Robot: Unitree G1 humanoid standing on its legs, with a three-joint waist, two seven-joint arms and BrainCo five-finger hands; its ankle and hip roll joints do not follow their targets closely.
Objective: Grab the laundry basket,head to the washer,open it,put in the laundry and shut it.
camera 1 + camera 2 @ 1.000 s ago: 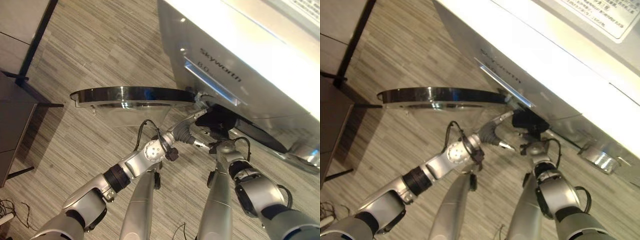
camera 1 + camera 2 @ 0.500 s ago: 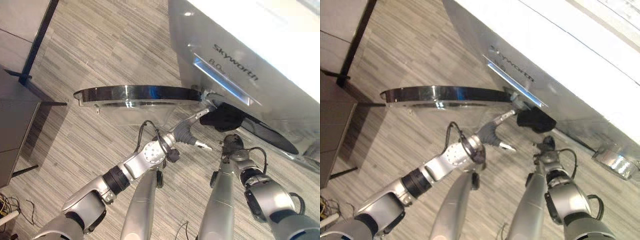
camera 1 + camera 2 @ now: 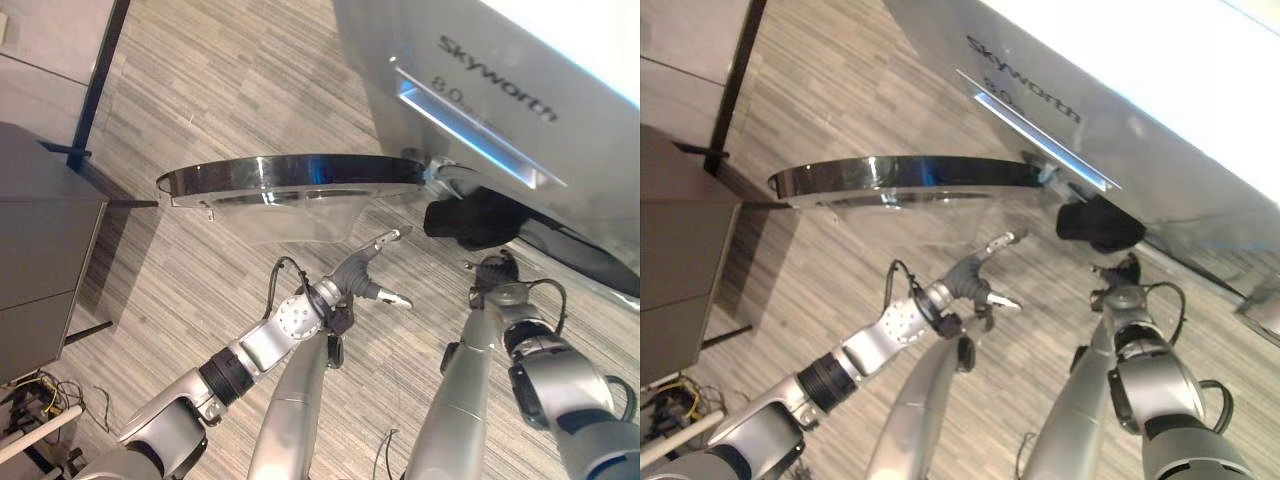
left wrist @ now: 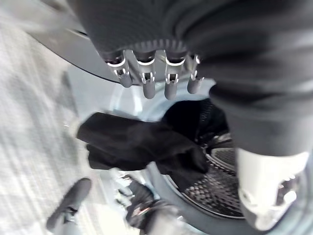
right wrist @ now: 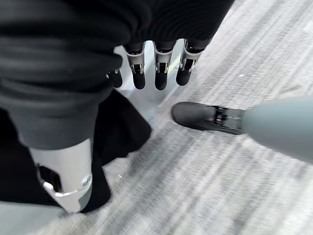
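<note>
The silver washer stands at the upper right with its round door swung wide open, seen edge-on. A black piece of laundry hangs out over the lower rim of the drum opening; the left wrist view shows this cloth half inside the drum. My left hand floats below the door's hinge end, open with its fingers spread and holding nothing. Just below the cloth, my right hand is open too, its fingers straight and clear of the black fabric.
The open door juts far out over the striped wood floor on my left. A dark cabinet stands at the left edge, with a dark post behind it.
Both hands have drawn back from the drum opening toward me; the right hand is clear of the black cloth, which stays hanging at the rim. The camera view has also shifted.
</note>
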